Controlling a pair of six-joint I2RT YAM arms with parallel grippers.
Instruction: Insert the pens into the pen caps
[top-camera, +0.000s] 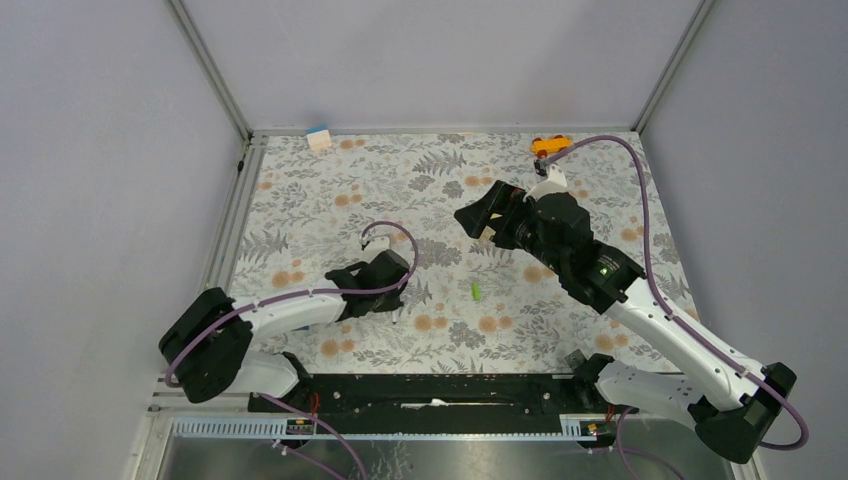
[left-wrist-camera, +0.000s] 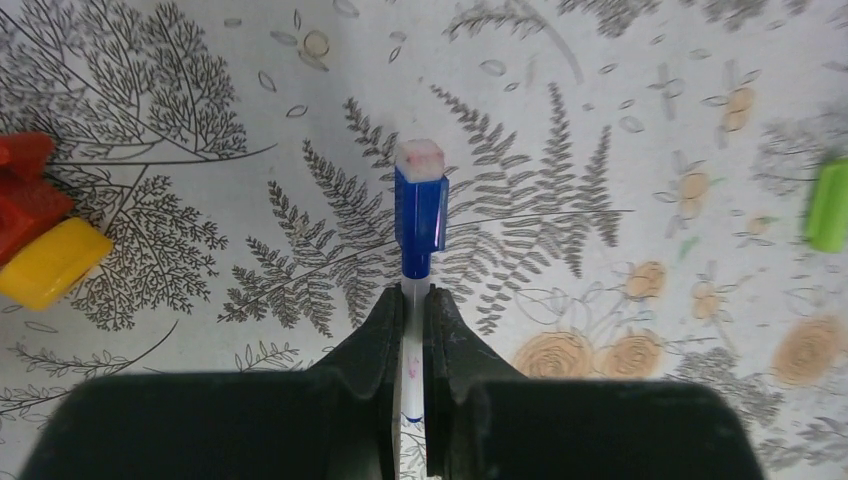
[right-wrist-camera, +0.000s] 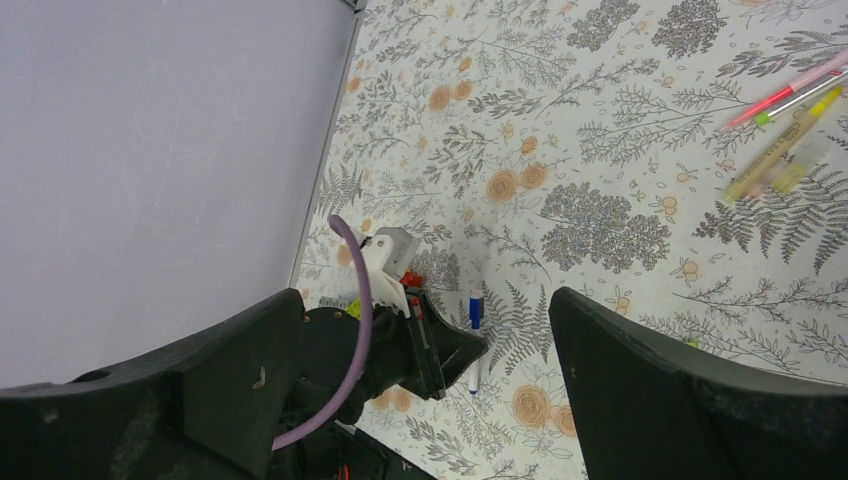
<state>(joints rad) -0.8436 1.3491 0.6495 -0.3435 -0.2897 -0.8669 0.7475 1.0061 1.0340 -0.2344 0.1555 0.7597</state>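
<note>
Top view: left hand (top-camera: 398, 300) low over the table (top-camera: 330, 190), cloth printed with grey ferns and orange flowers. Pen in it too small to make out here. Lime green cap (top-camera: 476, 290) just right of the left hand, long axis near-to-far. Right hand (top-camera: 485, 215) beyond and to the right, fingers spread wide, gripping nothing. Orange toy car (top-camera: 550, 145) at the far edge, well apart from the left hand. Plain pale grey walls (top-camera: 430, 60), metal frame posts (top-camera: 210, 70) at the corners.

Left wrist view: left hand clenched on white pen (left-wrist-camera: 420, 205). Long axis straight ahead out of the fingers, dark blue end pointing away, pinkish-white square tip, ink smears on the white shaft. Lime green cap far right of the hand, red and yellow bricks (left-wrist-camera: 40, 230) far left.

Right wrist view: right hand released, nothing between the fingers. White pen at the left hand's tip, blue end up-frame. Pink-red pen (right-wrist-camera: 760, 105) and pale yellow pen (right-wrist-camera: 780, 148) well apart from the left hand, side by side, slanting the same way.
</note>
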